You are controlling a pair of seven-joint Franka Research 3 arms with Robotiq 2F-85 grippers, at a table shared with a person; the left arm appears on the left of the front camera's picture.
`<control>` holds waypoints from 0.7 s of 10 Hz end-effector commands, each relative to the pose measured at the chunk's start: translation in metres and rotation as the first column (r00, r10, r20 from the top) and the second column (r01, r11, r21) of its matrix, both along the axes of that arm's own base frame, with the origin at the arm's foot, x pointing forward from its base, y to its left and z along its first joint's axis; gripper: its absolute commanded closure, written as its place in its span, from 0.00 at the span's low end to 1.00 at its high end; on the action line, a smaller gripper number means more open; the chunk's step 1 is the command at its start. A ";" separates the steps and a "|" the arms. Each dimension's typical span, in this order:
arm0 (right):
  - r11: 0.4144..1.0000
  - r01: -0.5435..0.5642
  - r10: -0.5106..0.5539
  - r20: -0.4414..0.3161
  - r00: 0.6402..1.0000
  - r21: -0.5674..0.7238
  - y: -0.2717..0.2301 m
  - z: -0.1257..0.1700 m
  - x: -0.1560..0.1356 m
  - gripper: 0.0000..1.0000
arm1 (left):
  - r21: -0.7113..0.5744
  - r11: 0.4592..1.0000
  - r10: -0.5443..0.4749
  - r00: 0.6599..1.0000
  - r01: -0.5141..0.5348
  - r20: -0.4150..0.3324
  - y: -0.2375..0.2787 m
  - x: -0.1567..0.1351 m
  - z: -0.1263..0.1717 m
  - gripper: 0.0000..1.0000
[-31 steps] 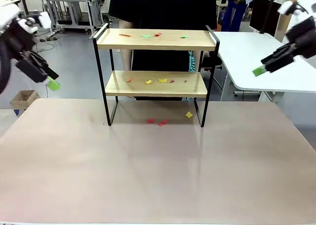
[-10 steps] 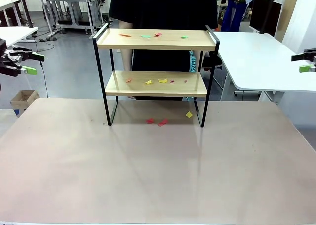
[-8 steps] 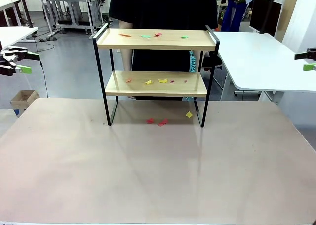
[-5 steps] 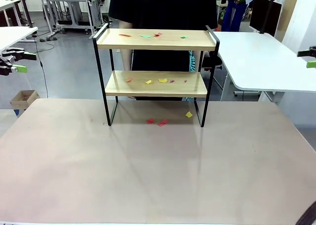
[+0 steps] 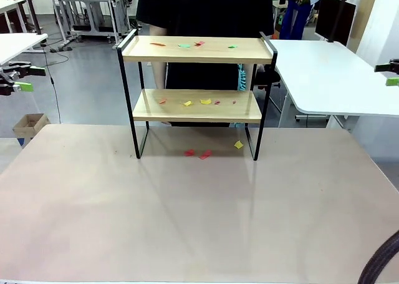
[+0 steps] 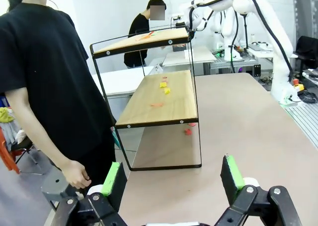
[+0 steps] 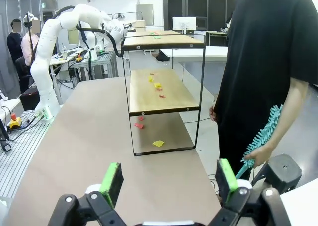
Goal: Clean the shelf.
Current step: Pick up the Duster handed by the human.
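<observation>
**Shelf littered on both tiers, claws parked out wide: notes for the sweep**

The small two-tier shelf of light wooden boards in a thin black metal frame (image 5: pixel 196 50) is stood at the far middle of the beige tabletop (image 5: pixel 187 221), backed by a person in a black shirt (image 5: pixel 206 9). Small coloured paper scraps (image 5: pixel 204 101) are scattered over both boards, and a few more are lying on the tabletop between the legs. Nothing looks cleaned yet.

The top board would best be done first, so anything knocked lower gets caught afterwards. Flat scraps like these are probably hard to pinch, so they'd likely be better nudged to a board's open front edge. A fluffy teal duster (image 7: pixel 261 134) is held low in the person's hand, behind the shelf.

The left claw (image 5: pixel 22 78) and the right claw (image 5: pixel 391 73) are both spread wide with nothing gripped, hung well out past the tabletop's sides.

Plenty of bare tabletop is left in front of the shelf for an approach. The lower tier is tight under the top board, and the raised end rails and legs should be minded. A black cable (image 5: pixel 380 265) is looped in at the near right corner.
</observation>
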State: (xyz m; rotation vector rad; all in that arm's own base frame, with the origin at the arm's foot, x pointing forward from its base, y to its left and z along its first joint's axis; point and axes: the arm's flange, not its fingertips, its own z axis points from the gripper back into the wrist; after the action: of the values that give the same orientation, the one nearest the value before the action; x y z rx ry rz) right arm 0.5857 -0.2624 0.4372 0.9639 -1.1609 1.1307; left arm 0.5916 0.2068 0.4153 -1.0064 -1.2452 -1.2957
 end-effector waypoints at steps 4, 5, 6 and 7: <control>0.999 -0.001 0.001 0.002 1.000 0.054 -0.010 -0.015 0.015 0.00 | -0.061 0.998 -0.003 1.000 0.002 -0.017 0.002 0.013 -0.006 0.00; 0.998 0.001 0.000 -0.003 1.000 0.059 -0.010 -0.018 0.017 0.00 | -0.061 0.998 -0.001 1.000 0.000 -0.022 -0.003 0.012 -0.006 0.00; 0.998 0.008 -0.007 -0.006 1.000 0.060 -0.010 -0.021 0.018 0.00 | -0.061 0.998 0.001 1.000 -0.002 -0.031 -0.004 0.013 -0.007 0.00; 0.998 0.016 -0.016 -0.006 1.000 0.060 -0.011 -0.023 0.019 0.00 | -0.064 0.998 0.005 0.999 -0.008 -0.042 -0.006 0.015 -0.008 0.00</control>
State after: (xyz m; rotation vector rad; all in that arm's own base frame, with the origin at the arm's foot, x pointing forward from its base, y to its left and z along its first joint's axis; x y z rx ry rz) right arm 0.5971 -0.2719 0.4085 0.9918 -1.1719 1.0999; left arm 0.6028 0.2035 0.4017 -1.0522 -1.2476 -1.2737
